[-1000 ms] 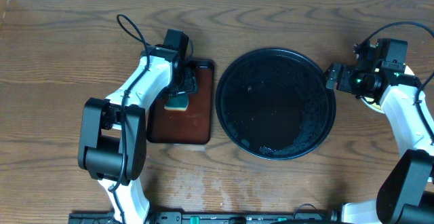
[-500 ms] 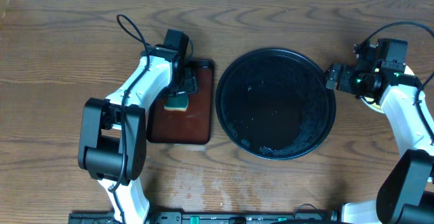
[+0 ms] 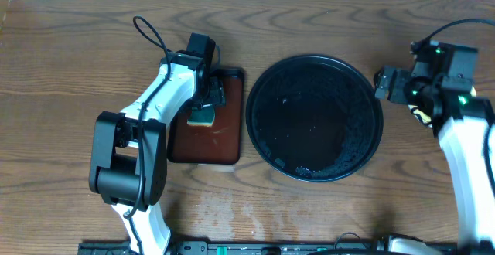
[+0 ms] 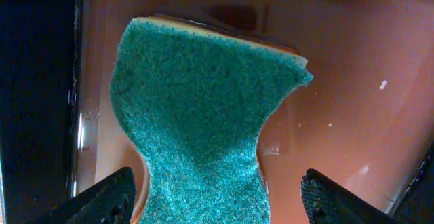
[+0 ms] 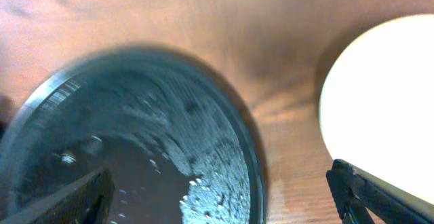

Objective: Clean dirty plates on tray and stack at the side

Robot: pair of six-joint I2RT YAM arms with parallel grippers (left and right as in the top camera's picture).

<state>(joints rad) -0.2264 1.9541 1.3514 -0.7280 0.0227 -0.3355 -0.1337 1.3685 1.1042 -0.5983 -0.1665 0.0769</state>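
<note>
Overhead, the black tray (image 3: 314, 56) sits mid-bench. A pale plate (image 3: 420, 116) lies near the right edge, just off the tray's rim, beneath the wide-open right gripper (image 3: 383, 85). The left gripper (image 3: 206, 103) straddles a sponge (image 3: 203, 118); I cannot tell whether it grips.

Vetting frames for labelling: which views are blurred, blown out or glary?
Right wrist: blurred throughout, plate blown out to white. Left wrist: sharp on the sponge. Overhead: mostly sharp, glare specks on the black tray.

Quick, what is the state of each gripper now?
Left gripper: jaws open around the green scouring sponge, one jaw clear of it.
Right gripper: jaws open, holding nothing.
</note>
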